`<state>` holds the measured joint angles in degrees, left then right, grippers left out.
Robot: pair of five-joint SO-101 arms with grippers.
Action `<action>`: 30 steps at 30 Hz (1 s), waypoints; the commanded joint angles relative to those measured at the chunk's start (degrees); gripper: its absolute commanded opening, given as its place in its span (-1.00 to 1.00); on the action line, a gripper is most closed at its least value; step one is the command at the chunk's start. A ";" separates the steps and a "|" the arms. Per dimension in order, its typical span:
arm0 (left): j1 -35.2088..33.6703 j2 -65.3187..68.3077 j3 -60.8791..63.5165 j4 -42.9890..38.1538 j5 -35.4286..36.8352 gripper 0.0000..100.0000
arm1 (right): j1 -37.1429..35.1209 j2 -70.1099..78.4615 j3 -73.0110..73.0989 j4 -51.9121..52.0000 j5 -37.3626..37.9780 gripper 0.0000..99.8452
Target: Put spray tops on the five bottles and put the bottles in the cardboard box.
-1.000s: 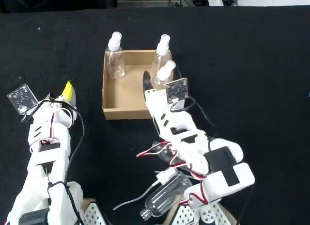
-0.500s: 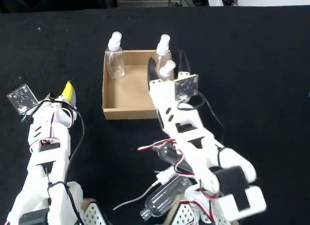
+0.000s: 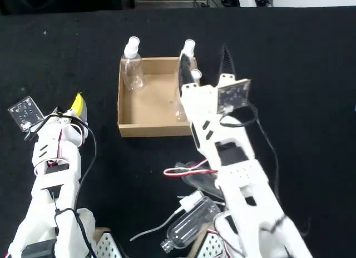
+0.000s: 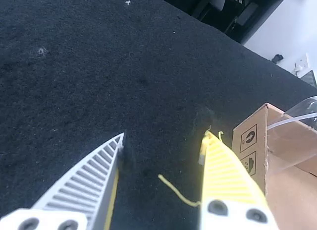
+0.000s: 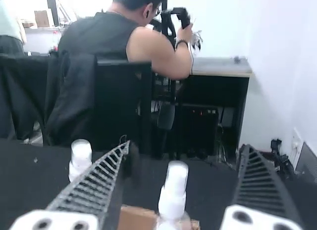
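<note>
Right gripper [image 3: 203,54]: fingers spread wide, holding nothing. It sits over the right side of the cardboard box [image 3: 120,97], one finger over the box and the other outside its right wall. The white top of the third bottle [image 3: 195,76] stands between them; contact cannot be confirmed.

Left gripper [image 4: 164,136]: fingers apart, nothing between them. It hangs over the bare black table [image 3: 289,74], to the left of the box and clear of it.

Markings: two printed symbols [image 4: 249,148] on one outer face of the box; no other writing can be made out.

Count, bottles: five.
- Three stand upright in the box, each with a white spray top: the back-left bottle [image 3: 132,66] in its corner, the back-right bottle [image 3: 188,48] in the opposite corner, and the third bottle just in front of it against the right wall.
- Two lie on the table near the arm bases: the capless bottle [image 3: 192,223], and the half-hidden bottle [image 3: 189,174] under the right arm, whose neck cannot be seen.

Count, loose parts: one loose spray top [image 3: 190,202], with its tube trailing, beside the capless bottle.
</note>
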<state>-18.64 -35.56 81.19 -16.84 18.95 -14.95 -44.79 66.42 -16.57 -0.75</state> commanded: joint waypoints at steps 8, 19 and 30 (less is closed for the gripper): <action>0.57 -0.26 -0.22 -1.41 0.44 -0.56 | 3.16 -22.73 -15.96 47.12 0.09 -0.42; 0.57 -0.26 -0.22 -1.14 0.44 -0.56 | 19.08 -38.81 -16.04 78.07 4.40 -0.73; 0.66 -0.26 -0.31 -1.14 0.44 -0.56 | 20.92 -25.01 -15.87 104.44 38.15 -0.49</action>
<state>-18.64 -35.56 81.19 -16.84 18.95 5.01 -73.36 53.76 83.65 27.82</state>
